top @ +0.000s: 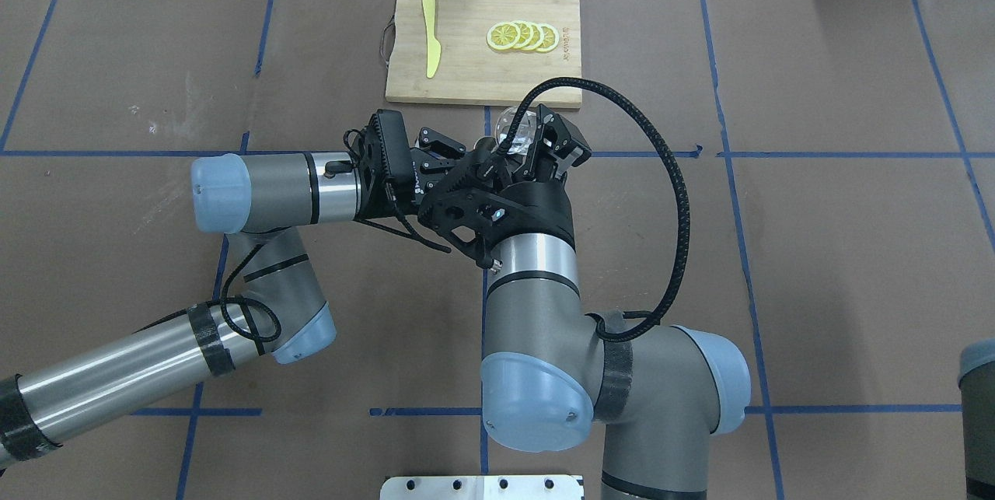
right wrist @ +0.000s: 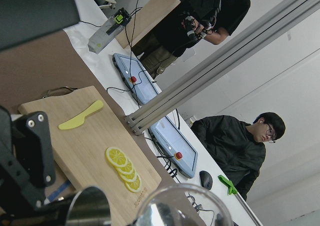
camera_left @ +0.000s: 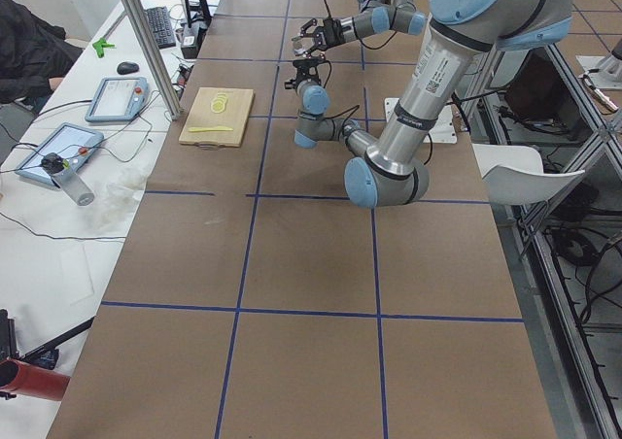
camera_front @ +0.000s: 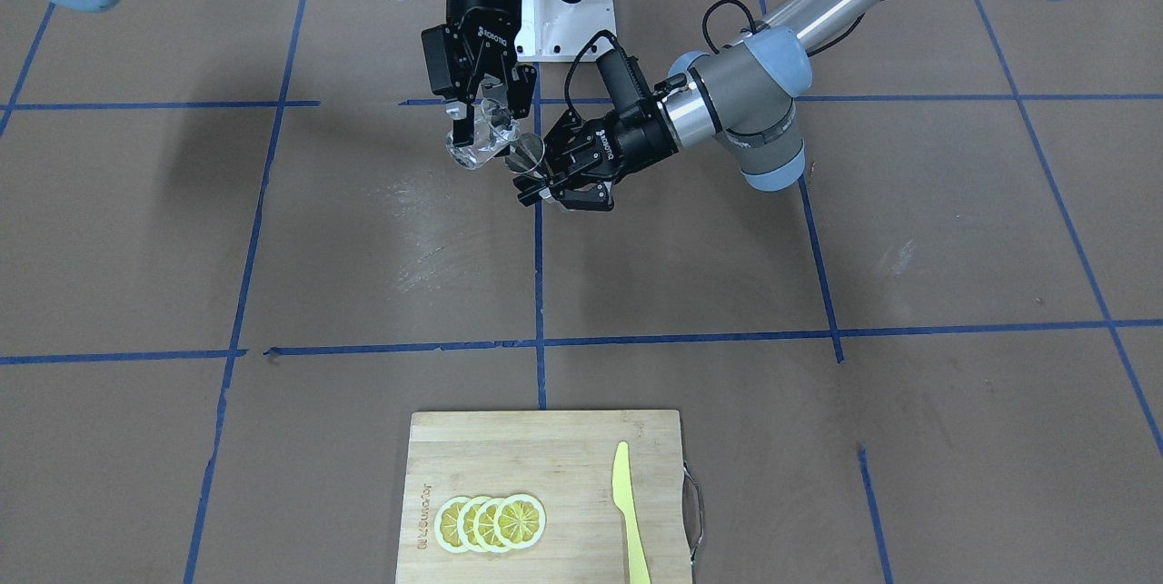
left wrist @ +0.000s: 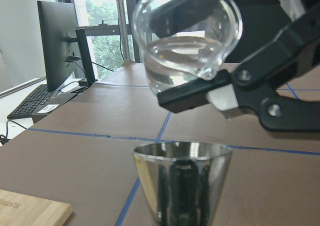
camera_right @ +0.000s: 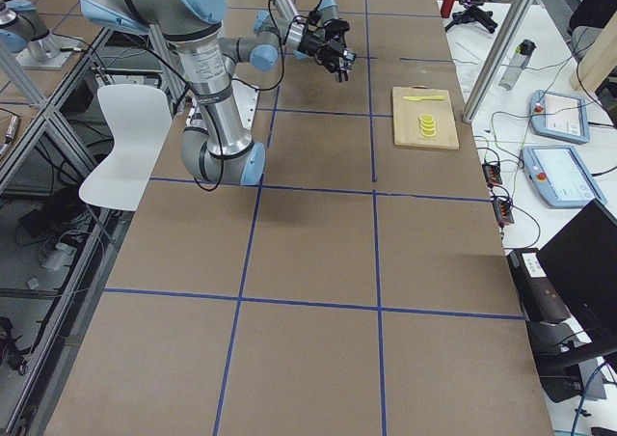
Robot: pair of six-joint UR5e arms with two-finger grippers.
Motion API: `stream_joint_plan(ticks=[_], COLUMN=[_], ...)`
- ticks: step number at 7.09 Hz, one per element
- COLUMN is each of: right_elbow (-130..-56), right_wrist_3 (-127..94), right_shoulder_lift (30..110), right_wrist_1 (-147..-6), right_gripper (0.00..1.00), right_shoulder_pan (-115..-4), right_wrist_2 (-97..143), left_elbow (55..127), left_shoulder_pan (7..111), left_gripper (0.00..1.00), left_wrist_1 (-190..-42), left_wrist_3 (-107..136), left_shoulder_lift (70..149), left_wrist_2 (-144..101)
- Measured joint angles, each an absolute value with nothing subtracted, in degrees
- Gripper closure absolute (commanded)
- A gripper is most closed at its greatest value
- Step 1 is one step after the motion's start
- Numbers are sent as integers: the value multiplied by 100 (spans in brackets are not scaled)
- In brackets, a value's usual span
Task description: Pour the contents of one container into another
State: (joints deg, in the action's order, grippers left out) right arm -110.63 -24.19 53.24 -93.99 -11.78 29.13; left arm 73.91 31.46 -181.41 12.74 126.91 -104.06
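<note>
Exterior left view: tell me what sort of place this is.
Probably a robotics lab: robot arms work over a table gridded with blue tape, and a side bench holds control tablets and a keyboard.

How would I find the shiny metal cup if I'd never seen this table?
Look above the middle of the table. There the left tool holds the metal cup upright, just below the tilted glass. The cup is silver and mirror-like, while the glass is see-through.
</note>
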Motion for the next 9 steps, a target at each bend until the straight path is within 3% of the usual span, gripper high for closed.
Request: stream_joint_plan(ticks=[9], right_elbow=[-10916], right_wrist_3=[-2157], right_shoulder_lift=[5186], right_wrist_1=[-9738], right_gripper=[100], right_shoulder_pan=[-1143], right_wrist_2=[2705], left_elbow=[7412], left_shoulder_pan=[3138], left_gripper=[100], left_wrist_1=[-18146], left_wrist_3=[1274], left_shoulder_lift=[12683], left_wrist_2=[-10406])
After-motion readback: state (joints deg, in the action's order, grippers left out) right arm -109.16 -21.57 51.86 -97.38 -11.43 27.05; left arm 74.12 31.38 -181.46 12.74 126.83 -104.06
